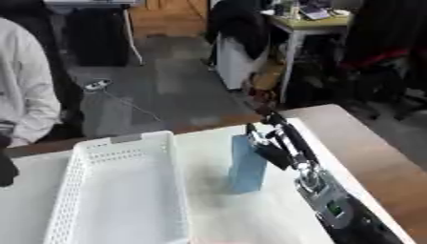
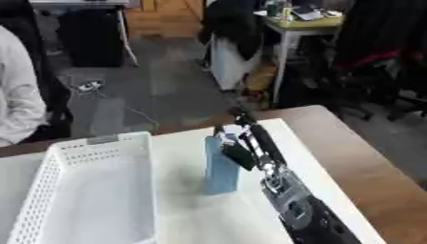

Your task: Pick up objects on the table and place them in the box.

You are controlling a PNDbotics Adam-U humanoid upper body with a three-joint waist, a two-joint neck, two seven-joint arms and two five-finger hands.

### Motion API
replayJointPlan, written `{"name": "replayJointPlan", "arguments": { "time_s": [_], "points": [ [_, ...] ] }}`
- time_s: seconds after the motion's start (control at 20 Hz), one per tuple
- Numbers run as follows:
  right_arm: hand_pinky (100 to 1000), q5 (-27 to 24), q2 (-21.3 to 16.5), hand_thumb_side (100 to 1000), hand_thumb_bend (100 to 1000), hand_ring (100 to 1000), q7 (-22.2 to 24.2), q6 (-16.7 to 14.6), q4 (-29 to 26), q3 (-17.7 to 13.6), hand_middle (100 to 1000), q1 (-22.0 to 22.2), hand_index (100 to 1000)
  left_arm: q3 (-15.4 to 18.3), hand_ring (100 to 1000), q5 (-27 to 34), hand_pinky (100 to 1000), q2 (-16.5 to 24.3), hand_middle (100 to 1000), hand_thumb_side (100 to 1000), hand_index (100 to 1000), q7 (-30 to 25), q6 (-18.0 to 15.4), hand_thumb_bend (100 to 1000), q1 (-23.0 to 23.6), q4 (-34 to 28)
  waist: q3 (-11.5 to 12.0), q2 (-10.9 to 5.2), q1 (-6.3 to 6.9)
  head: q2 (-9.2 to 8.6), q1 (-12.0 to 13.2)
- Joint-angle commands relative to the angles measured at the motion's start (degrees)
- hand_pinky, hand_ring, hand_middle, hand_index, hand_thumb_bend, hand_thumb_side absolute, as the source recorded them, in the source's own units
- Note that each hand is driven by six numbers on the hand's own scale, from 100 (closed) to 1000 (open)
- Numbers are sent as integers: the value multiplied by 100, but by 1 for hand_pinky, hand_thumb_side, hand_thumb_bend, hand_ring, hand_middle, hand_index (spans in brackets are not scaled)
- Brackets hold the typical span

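A tall light-blue box [image 1: 248,164] stands upright on the white table top, just right of the white perforated basket [image 1: 79,190]. My right hand [image 1: 275,143] reaches in from the lower right and is against the blue box's right side near its top, fingers [image 2: 227,136] still open beside its upper edge. The basket looks empty inside. A dark shape at the left edge [image 1: 6,167] may be my left hand; its fingers cannot be made out.
The white sheet covers a brown wooden table [image 1: 375,157] whose bare right strip runs along the arm. Beyond the far edge are a person in white [image 1: 25,90], dark chairs and a desk [image 1: 309,24].
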Motion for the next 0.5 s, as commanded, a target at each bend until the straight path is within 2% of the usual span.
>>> {"name": "replayJointPlan", "arguments": {
  "time_s": [0.05, 0.5],
  "points": [
    [711, 56, -51, 854, 203, 891, 24, -69, 48, 12, 1000, -101, 981, 8, 479, 16, 530, 68, 713, 950, 865, -22, -12, 778, -95, -100, 13, -40, 6, -79, 9],
    [720, 119, -69, 858, 196, 896, 35, -152, 190, -4, 1000, -107, 986, -1, 479, 28, 532, 61, 713, 950, 864, -43, -2, 778, -111, -100, 27, -41, 1, -80, 51]
  ]
}}
